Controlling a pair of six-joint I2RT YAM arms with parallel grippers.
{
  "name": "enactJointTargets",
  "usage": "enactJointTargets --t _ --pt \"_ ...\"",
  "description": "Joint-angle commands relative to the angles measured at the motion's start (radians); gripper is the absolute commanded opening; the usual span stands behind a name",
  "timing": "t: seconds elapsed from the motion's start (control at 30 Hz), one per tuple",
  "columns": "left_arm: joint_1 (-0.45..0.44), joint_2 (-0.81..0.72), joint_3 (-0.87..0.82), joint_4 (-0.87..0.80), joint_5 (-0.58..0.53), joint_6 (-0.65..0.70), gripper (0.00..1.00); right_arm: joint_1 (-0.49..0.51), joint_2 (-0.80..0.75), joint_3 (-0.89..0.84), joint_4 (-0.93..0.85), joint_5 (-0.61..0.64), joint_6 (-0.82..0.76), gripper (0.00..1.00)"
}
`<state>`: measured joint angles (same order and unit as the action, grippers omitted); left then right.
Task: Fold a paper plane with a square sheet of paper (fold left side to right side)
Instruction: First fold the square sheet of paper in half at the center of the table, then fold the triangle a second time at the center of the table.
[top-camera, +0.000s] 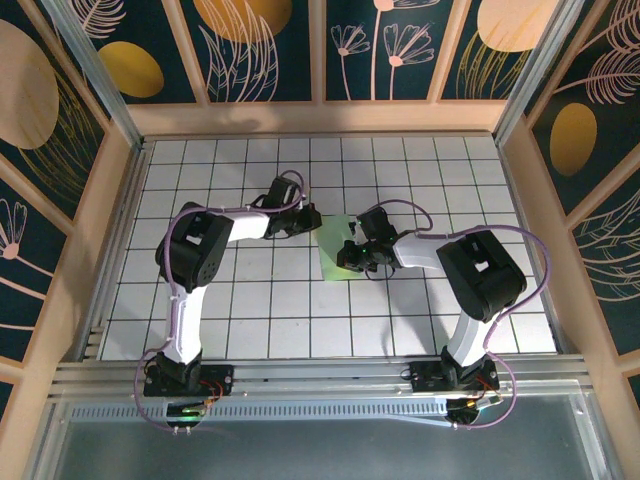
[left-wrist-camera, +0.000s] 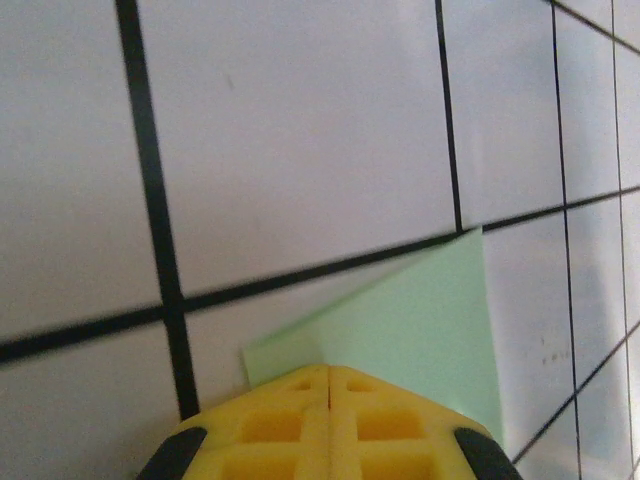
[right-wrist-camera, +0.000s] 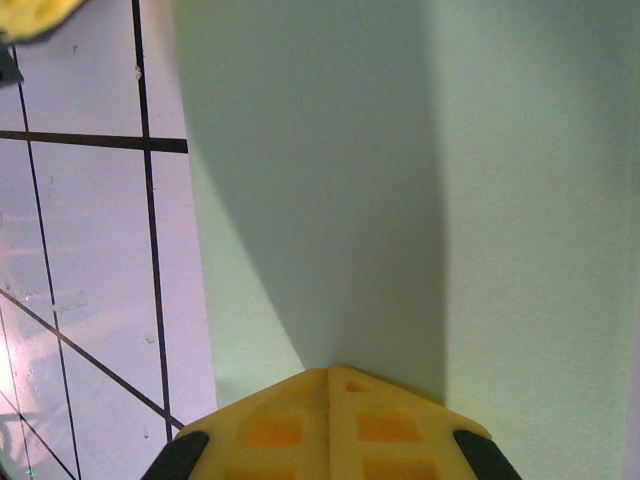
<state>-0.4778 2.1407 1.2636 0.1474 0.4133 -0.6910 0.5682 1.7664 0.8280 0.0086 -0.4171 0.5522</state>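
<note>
The pale-green sheet of paper (top-camera: 332, 256) lies bent on the white grid table between the two arms. My left gripper (top-camera: 313, 216) is at the sheet's far left corner, and in the left wrist view its yellow fingers (left-wrist-camera: 328, 368) are shut, their tip resting at the edge of the paper (left-wrist-camera: 420, 310). My right gripper (top-camera: 346, 260) is over the sheet's right part. In the right wrist view it is shut too (right-wrist-camera: 327, 370), its tip down on the paper (right-wrist-camera: 300, 150) and casting a dark shadow. I cannot tell whether either gripper pinches the paper or only presses it.
The grid table (top-camera: 250, 310) is boxed in by wooden walls (top-camera: 320, 118) at the back and sides. A metal rail (top-camera: 320, 375) with both arm bases runs along the near edge. A corner of the left gripper's yellow finger (right-wrist-camera: 30, 15) shows in the right wrist view.
</note>
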Motion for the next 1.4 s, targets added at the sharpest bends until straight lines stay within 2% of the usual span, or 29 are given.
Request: enactJointTargets --t 0.0,0.23,0.5,0.67,0.9,1.37 --pt "0.041 0.065 0.054 -0.065 -0.077 0.046 0.00 -0.014 0.059 -0.058 -0.168 0.097 -0.012 0.00" --pt "0.051 0.062 0.099 -0.098 -0.077 0.076 0.00 -0.015 0.047 -0.068 -0.143 0.082 0.007 0.00" --pt "0.041 -0.125 -0.049 -0.073 -0.031 0.078 0.00 -0.010 0.042 -0.072 -0.107 0.067 0.033 0.00" --pt "-0.020 -0.202 -0.141 -0.059 0.025 0.048 0.00 -0.007 0.045 -0.067 -0.106 0.069 0.035 0.00" --pt "-0.098 -0.172 -0.173 -0.034 0.054 0.006 0.00 -0.004 0.053 -0.057 -0.114 0.070 0.031 0.00" --pt "-0.100 -0.114 -0.199 -0.046 0.002 0.011 0.00 -0.002 0.047 -0.031 -0.127 0.062 0.029 0.00"
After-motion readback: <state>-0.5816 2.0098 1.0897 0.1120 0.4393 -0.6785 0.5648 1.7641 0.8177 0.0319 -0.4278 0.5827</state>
